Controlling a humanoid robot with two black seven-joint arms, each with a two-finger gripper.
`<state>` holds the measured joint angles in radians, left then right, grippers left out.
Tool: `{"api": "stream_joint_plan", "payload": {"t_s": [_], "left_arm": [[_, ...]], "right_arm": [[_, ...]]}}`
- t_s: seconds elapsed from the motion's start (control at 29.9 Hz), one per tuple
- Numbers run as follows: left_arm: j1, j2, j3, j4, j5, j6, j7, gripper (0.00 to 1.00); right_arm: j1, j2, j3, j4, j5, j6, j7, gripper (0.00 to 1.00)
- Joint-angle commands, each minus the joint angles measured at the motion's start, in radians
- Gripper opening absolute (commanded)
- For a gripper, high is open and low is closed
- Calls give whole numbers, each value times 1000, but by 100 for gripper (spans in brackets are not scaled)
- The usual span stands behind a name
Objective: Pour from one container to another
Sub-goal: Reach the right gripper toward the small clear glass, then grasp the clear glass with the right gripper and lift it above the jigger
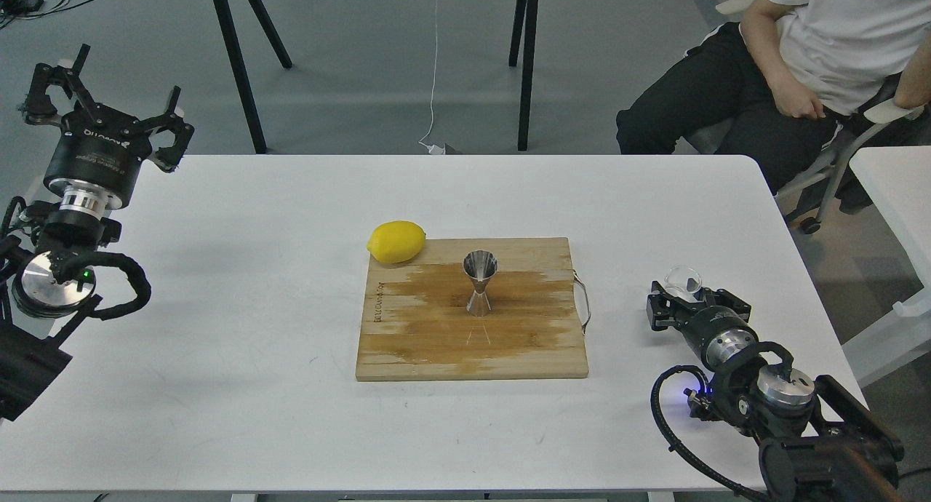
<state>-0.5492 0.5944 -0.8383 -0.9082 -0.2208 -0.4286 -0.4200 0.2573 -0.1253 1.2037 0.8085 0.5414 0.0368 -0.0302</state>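
Observation:
The clear glass cup [684,278] stands on the white table [254,327] at the right. My right gripper [689,297] is open and low on the table, its fingers reaching up on either side of the cup's lower part. The steel hourglass jigger [480,284] stands upright in the middle of the wooden cutting board [436,342], well left of the cup. My left gripper [109,87] is open and empty, raised beyond the table's far left corner.
A yellow lemon [396,241] lies at the board's back left corner. A metal handle [584,305] sticks out of the board's right side. A seated person [814,58] is beyond the table's far right corner.

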Motion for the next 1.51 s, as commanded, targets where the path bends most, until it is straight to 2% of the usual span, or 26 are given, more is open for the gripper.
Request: {"api": "stream_joint_plan", "payload": {"t_s": [0.0, 0.33, 0.57, 0.67, 0.8, 0.87, 1.04, 1.2, 1.47], "left_arm": [[-1, 1, -2, 0, 0, 5, 0, 100], [-1, 15, -2, 0, 0, 4, -13, 100], [0, 27, 1, -1, 0, -1, -13, 100], [5, 27, 1, 0, 0, -2, -13, 100], [5, 34, 1, 0, 0, -4, -14, 100], [6, 53, 2, -1, -2, -6, -14, 100], [11, 62, 1, 0, 0, -6, -14, 100], [20, 62, 1, 0, 0, -6, -19, 100], [37, 65, -1, 0, -2, -6, -36, 100]], "right_arm": [[-1, 3, 1, 3, 0, 31, 7, 46], [-32, -2, -4, 66, -3, 51, 1, 37], [-121, -57, -4, 355, -72, 25, 6, 35], [-118, -68, -4, 506, -126, -70, 6, 35], [-41, -63, -47, 618, -211, -265, 4, 34], [37, -60, -114, 630, -242, -337, 4, 34], [252, -50, -291, 583, -248, -440, 4, 32], [376, -47, -423, 511, -259, -456, 6, 32], [375, -47, -481, 511, -436, -452, 1, 32]]}}
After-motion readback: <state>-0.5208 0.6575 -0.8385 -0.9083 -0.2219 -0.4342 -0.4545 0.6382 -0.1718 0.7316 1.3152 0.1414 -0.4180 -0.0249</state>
